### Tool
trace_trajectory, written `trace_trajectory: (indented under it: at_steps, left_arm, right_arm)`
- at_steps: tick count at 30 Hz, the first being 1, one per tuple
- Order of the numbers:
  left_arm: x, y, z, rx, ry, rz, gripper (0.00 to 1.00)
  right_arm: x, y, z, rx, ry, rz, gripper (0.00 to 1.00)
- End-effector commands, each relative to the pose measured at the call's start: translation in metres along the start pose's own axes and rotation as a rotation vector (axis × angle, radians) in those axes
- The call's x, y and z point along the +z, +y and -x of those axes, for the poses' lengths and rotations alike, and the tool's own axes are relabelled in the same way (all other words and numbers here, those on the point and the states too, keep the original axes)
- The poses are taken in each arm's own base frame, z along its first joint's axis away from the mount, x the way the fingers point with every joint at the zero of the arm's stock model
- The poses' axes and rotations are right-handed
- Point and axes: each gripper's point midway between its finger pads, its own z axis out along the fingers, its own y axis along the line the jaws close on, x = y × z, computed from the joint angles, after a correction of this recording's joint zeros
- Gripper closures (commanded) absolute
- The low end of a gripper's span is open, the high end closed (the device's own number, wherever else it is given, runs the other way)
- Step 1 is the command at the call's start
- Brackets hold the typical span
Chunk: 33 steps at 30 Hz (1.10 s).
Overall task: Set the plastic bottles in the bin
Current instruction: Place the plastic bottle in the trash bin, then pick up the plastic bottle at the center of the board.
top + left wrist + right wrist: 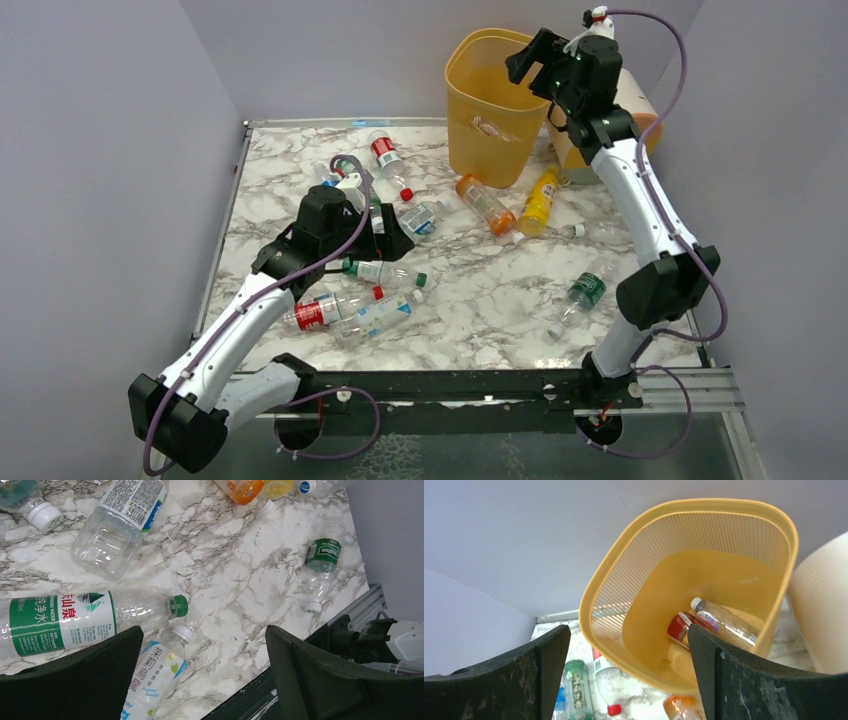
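The yellow-orange bin (490,130) stands at the back. In the right wrist view the bin (594,595) holds a clear white-capped bottle (724,622) and a red-labelled one (680,627). My right gripper (530,55) (628,632) is open and empty above its rim. My left gripper (390,245) (204,630) is open and empty, low over a green-capped bottle (385,271) (75,617) and a white-capped blue-labelled bottle (375,315) (155,672). Also lying on the table are a red-labelled bottle (325,312), an orange bottle (485,203), a yellow bottle (538,200) and a green-labelled bottle (583,292) (322,557).
A cream-and-peach cylinder (640,110) (824,605) stands right of the bin, behind my right arm. More bottles lie at the back left, one red-labelled (385,155). Grey walls close in three sides. A black rail (450,385) runs along the near edge.
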Motion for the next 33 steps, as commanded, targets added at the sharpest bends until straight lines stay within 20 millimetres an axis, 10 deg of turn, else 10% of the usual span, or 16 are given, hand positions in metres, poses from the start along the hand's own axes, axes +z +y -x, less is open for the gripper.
trace_trajectory:
  at_steps: [1,16,33]
  left_arm:
    - [0.003,0.001,0.003,0.003,-0.004,0.013,0.01]
    - [0.02,0.002,0.005,0.002,0.01,0.003,0.01]
    - [0.022,0.004,-0.008,-0.035,0.025,-0.012,0.01]
  right_arm:
    - [-0.044,0.011,0.006,-0.024,0.017,0.057,0.1]
    - [-0.118,-0.033,-0.105,-0.07,0.269,0.055,0.1]
    - [-0.104,-0.08,-0.228,-0.155,0.524,0.023,0.01]
